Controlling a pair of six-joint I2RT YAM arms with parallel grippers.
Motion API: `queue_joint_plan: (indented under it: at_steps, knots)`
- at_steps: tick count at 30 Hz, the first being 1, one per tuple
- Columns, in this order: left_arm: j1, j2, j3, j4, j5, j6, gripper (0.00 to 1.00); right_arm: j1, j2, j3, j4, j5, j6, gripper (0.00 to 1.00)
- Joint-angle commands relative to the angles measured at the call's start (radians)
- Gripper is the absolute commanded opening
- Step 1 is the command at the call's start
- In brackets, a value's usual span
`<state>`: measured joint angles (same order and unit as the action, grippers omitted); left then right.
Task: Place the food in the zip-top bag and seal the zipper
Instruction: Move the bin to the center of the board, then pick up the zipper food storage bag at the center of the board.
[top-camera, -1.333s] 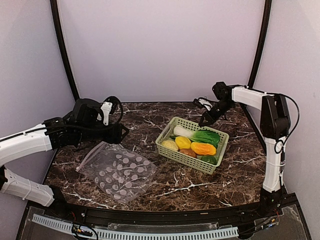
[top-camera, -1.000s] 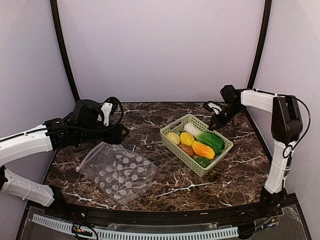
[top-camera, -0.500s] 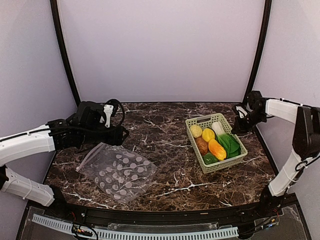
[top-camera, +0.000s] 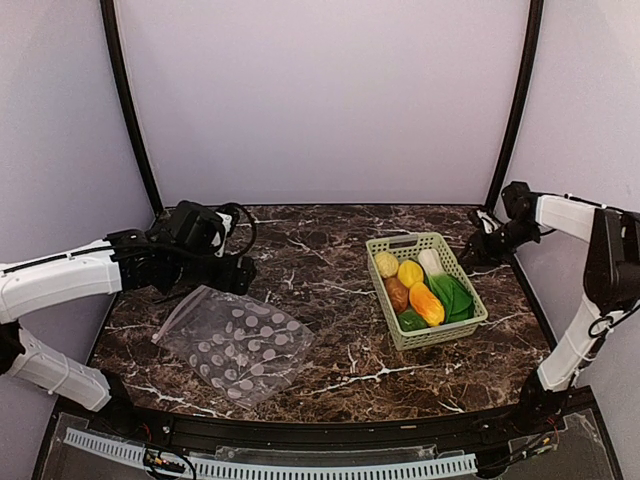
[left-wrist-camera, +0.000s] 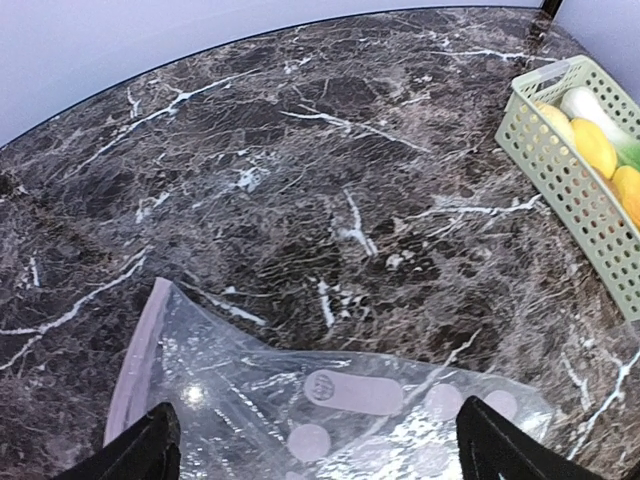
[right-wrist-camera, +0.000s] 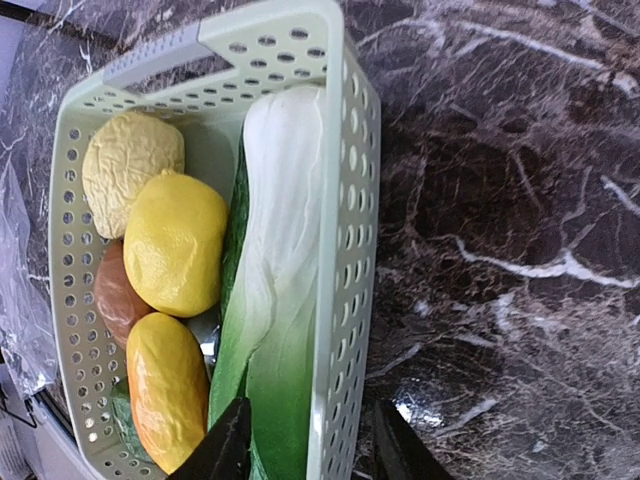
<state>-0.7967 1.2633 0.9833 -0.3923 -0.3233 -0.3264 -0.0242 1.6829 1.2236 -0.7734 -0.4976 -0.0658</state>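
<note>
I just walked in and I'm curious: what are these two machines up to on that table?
Two robot arms are set to pack toy food into a plastic bag. The food sits in the green basket; the bag lies flat on the table. The left gripper hangs over the bag's far edge, jaws open. The right gripper is at the basket's right side, jaws open near its wall.

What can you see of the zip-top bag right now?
The zip-top bag is clear, floppy plastic printed with whitish round dots, lying flat and crinkled on the marble table, left of the basket and apart from it. Its pinkish zipper runs along the left edge. It looks empty. The left gripper hangs open over its far edge; contact cannot be told.
</note>
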Motion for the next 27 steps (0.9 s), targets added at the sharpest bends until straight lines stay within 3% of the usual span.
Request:
queue_joint_plan:
  at_steps: [1, 5, 9, 10, 12, 16, 23, 27]
  knots:
    - [0.099, -0.059, -0.022, -0.072, 0.009, 0.012, 0.98, -0.014, -0.064, 0.057, -0.012, -0.022, -0.065, 0.43]
    - [0.296, -0.093, -0.077, -0.069, 0.225, -0.017, 0.99, -0.014, -0.121, 0.063, -0.040, -0.094, -0.163, 0.49]
    - [0.412, -0.026, -0.062, -0.132, 0.328, 0.008, 0.99, -0.010, -0.215, 0.033, -0.080, -0.266, -0.324, 0.57]
    - [0.437, 0.011, -0.058, -0.136, 0.409, 0.008, 0.99, -0.004, -0.247, 0.021, -0.083, -0.310, -0.366, 0.58]
    - [0.514, 0.069, -0.059, -0.134, 0.531, 0.009, 0.99, 0.047, -0.310, -0.005, -0.080, -0.353, -0.428, 0.58]
    - [0.654, 0.185, -0.050, -0.137, 0.637, 0.086, 0.96, 0.221, -0.396, -0.052, -0.073, -0.317, -0.497, 0.58]
    - [0.712, 0.289, -0.077, -0.137, 0.644, 0.224, 0.95, 0.382, -0.437, -0.119, -0.082, -0.360, -0.518, 0.58]
    - [0.710, 0.296, -0.095, -0.124, 0.764, 0.245, 0.81, 0.425, -0.451, -0.155, -0.083, -0.336, -0.534, 0.58]
